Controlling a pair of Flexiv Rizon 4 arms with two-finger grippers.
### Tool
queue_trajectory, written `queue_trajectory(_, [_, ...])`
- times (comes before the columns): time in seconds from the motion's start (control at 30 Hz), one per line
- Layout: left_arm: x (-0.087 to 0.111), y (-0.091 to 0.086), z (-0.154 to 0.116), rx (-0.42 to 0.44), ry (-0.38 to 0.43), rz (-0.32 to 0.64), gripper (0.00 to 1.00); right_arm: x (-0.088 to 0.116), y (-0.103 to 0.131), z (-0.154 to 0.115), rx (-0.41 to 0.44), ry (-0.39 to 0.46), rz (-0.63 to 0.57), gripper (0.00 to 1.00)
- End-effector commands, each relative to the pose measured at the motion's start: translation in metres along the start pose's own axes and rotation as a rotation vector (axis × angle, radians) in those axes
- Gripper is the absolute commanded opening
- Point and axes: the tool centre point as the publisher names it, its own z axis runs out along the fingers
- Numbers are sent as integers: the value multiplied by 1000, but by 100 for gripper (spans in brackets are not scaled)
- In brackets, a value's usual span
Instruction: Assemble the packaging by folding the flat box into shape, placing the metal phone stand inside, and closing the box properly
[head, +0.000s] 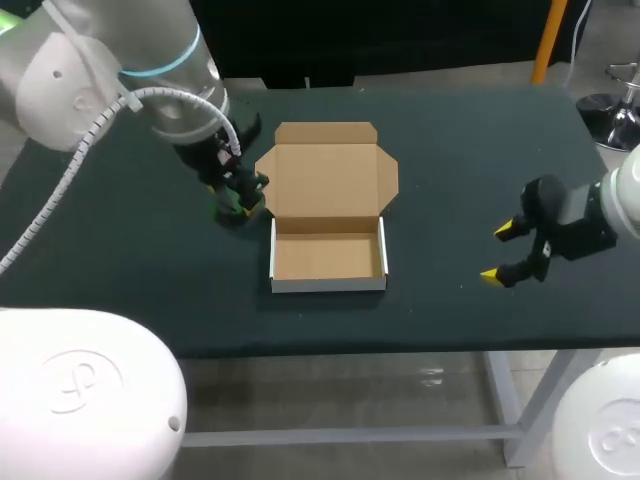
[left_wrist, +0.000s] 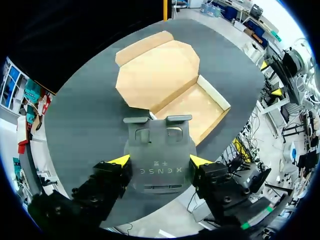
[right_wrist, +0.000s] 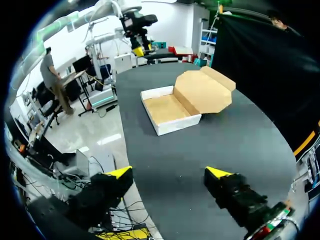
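A robotics lab: my left arm (head: 110, 80) and right arm (head: 625, 195) flank a dark worktable (head: 470, 150).

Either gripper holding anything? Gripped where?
Left gripper holds the metal phone stand by its two side edges, near one end. Right gripper is open, empty.

The left arm (head: 120, 70) angled down from the left. The left gripper (head: 235, 195) was clamped on both sides of the stand (left_wrist: 159, 150). The right gripper (head: 500, 253) hung at the right, fingers spread wide, pointing inward.

Box (head: 328, 255) tray open upward. Left hand (head: 238, 200) with phone stand (left_wrist: 160, 145) crowds its left side; open worktop (head: 450, 190) stretches to right hand (head: 498, 252).
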Motion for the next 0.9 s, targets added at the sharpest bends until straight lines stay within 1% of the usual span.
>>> queue_trajectory(0.03, [13,-11,7,-10,-45,13,0,0,0,-2,-3,4,0,100])
queue_trajectory(0.4, [31,-28,31,-30,-12,29,0,0,0,-2,-3,4,0,100])
queue_trajectory(0.7, [52,-38,50,-36,12,61,0,0,0,-2,-3,4,0,100])
queue_trajectory(0.9, [66,-47,63,-42,13,87,0,0,0,-2,-3,4,0,100])
